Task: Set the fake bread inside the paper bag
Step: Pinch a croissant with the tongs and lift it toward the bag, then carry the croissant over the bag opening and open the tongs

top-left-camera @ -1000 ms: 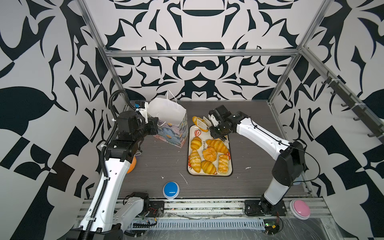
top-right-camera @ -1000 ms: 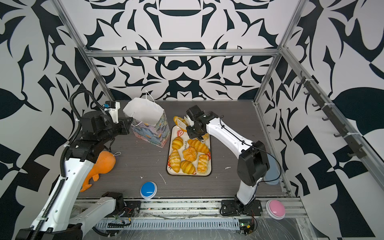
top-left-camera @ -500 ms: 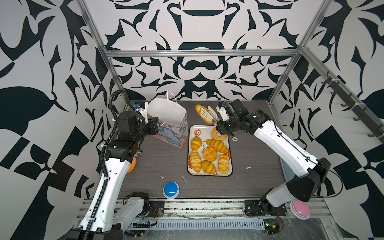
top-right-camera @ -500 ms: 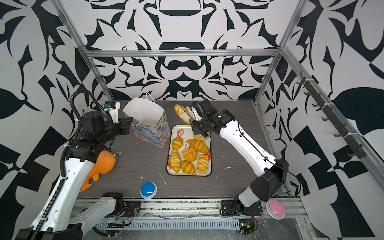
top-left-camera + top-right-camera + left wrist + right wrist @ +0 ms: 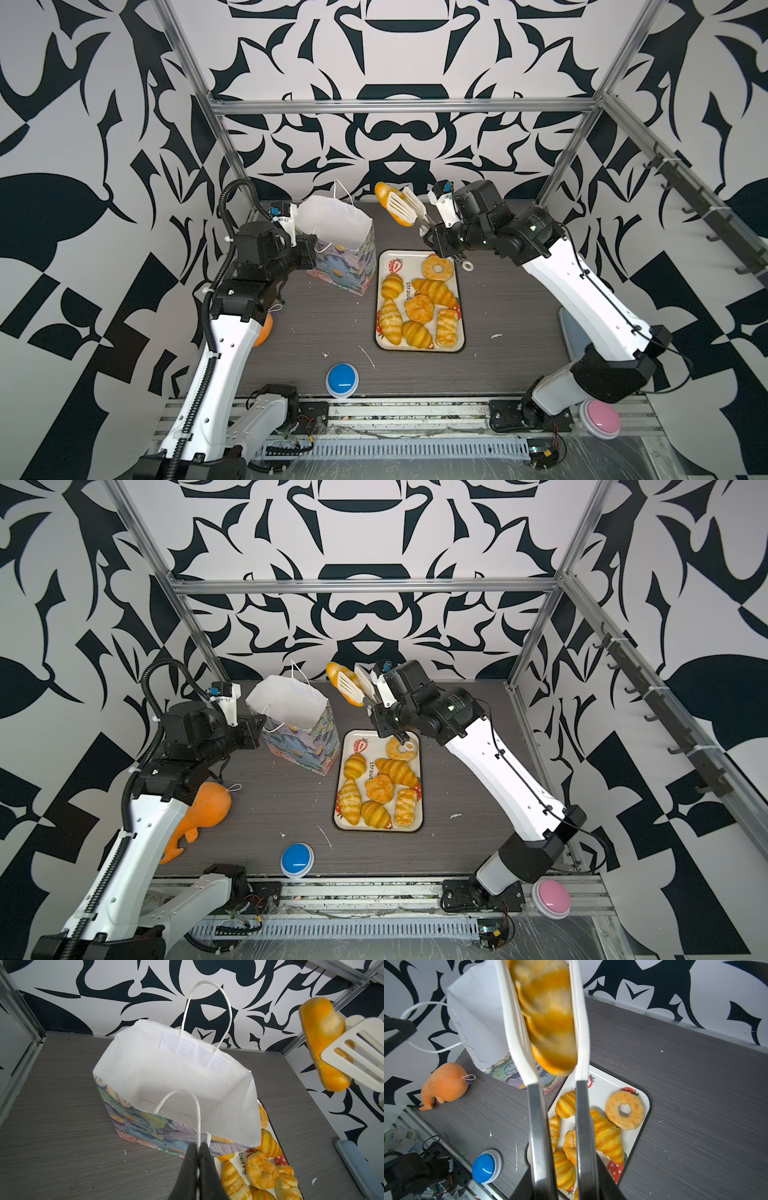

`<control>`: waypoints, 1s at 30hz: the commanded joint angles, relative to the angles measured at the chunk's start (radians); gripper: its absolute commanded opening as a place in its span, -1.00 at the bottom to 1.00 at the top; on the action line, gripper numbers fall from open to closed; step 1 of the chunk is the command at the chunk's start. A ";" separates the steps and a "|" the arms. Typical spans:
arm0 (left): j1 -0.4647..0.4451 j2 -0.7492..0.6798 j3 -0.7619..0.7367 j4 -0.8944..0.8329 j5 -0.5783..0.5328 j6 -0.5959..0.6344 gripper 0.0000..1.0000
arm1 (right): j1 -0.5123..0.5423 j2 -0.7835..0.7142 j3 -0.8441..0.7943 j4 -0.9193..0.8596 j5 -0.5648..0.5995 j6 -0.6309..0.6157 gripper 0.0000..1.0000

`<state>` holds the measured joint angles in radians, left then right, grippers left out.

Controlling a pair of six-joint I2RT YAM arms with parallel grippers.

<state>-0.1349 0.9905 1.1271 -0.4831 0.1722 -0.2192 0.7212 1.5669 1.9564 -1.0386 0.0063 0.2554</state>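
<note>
right fingers (image 5: 608,1188) squeeze tongs (image 5: 397,203) clamping bread (image 5: 382,192); left fingers (image 5: 192,1167) pinched shut on handle (image 5: 196,1109). Risk: weak tong clamp drops bread right of paper bag (image 5: 345,270).

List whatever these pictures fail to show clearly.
- Held bread: blurred in the right wrist view between the tongs; type unclear.
- Orange toy: left arm hides most in a top view.
- Blue-grey slab: right arm overlaps it in a top view; left wrist view crops it.
</note>
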 commanded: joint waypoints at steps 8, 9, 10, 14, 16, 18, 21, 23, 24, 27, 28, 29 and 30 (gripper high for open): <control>0.003 0.004 -0.013 -0.009 -0.006 0.000 -0.84 | 0.105 0.119 0.238 -0.003 0.029 -0.010 -0.27; 0.003 0.003 -0.013 -0.010 -0.006 0.000 -0.84 | 0.113 0.131 0.251 -0.003 0.031 -0.010 -0.27; 0.003 0.003 -0.013 -0.010 -0.005 0.000 -0.84 | 0.121 0.144 0.262 -0.003 0.029 -0.010 -0.27; 0.003 0.007 -0.012 -0.011 0.000 -0.002 -0.84 | 0.139 0.196 0.304 0.000 0.031 -0.007 -0.27; 0.003 0.007 -0.012 -0.012 -0.001 -0.003 -0.84 | 0.145 0.216 0.313 0.008 0.026 -0.003 -0.27; 0.003 0.005 -0.013 -0.011 0.000 -0.003 -0.84 | 0.149 0.234 0.321 0.017 0.018 0.002 -0.27; 0.003 0.006 -0.011 -0.014 -0.003 -0.003 -0.84 | 0.149 0.266 0.340 0.023 0.010 0.008 -0.27; 0.003 0.003 -0.012 -0.013 -0.005 -0.002 -0.84 | 0.151 0.288 0.350 0.026 0.005 0.010 -0.28; 0.003 0.001 -0.012 -0.014 -0.005 -0.001 -0.84 | 0.151 0.294 0.354 0.026 0.005 0.011 -0.28; 0.003 0.001 -0.013 -0.013 -0.007 0.000 -0.84 | 0.152 0.316 0.362 0.032 0.003 0.014 -0.28; 0.003 0.001 -0.012 -0.013 -0.007 0.000 -0.84 | 0.151 0.324 0.365 0.034 0.003 0.014 -0.28; 0.004 0.002 -0.012 -0.013 -0.005 -0.001 -0.84 | 0.150 0.331 0.368 0.036 0.002 0.014 -0.28; 0.003 0.002 -0.012 -0.013 -0.006 0.000 -0.84 | 0.151 0.338 0.372 0.038 0.002 0.014 -0.28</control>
<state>-0.1349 0.9916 1.1271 -0.4831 0.1715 -0.2192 0.8677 1.9270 2.2742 -1.0698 0.0113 0.2615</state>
